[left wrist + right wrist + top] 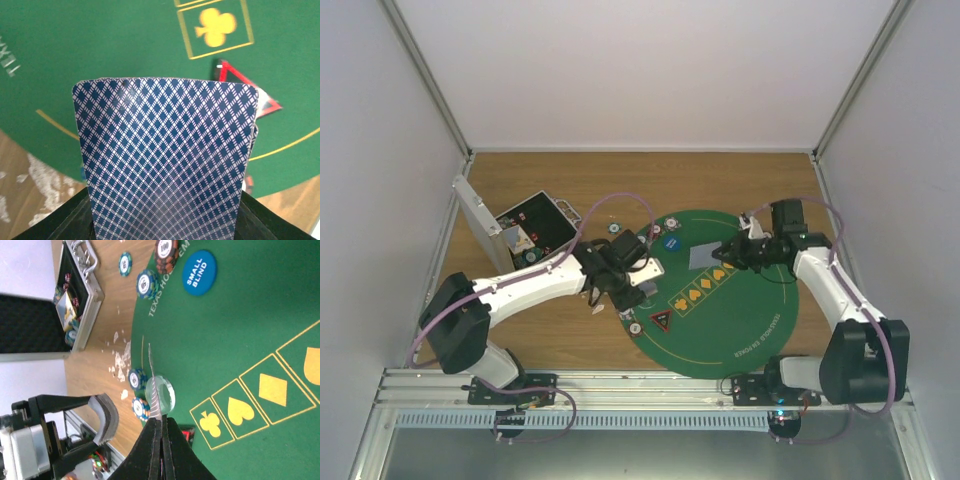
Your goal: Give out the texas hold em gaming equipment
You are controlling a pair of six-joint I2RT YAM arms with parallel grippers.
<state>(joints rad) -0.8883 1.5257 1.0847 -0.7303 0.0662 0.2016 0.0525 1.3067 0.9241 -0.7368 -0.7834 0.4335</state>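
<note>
Left gripper (165,222): clenched on a stack of cards (167,160), blue diamond backs facing its wrist camera. Stack stands upright between the fingers and fills most of that view. Layered edges show down its right side.

From above, this gripper hangs over the 9 o'clock rim of the green mat (760,320).

Red-triangle token (240,80): flat on the felt just past the stack's top right corner, partly hidden by it. From above it sits near the mat's 8 o'clock edge.

Right gripper (161,432): fingers pressed together on a single card (156,400), seen edge-on as a thin strip running out from the tips. From above, the card shows grey at 9 o'clock of the gripper, over the upper middle of the mat, just above the row of yellow suit marks. Cannot tell whether its far edge touches the felt.

Blue token (199,272), marked SMALL BLIND: flat on the mat at about 11 o'clock.

Poker chips (148,283): a few around the 11 o'clock rim, a couple more on the mat along its 8 o'clock rim.

Silver case (520,232): lid up, at 10 o'clock of the mat, well apart from both grippers.
</note>
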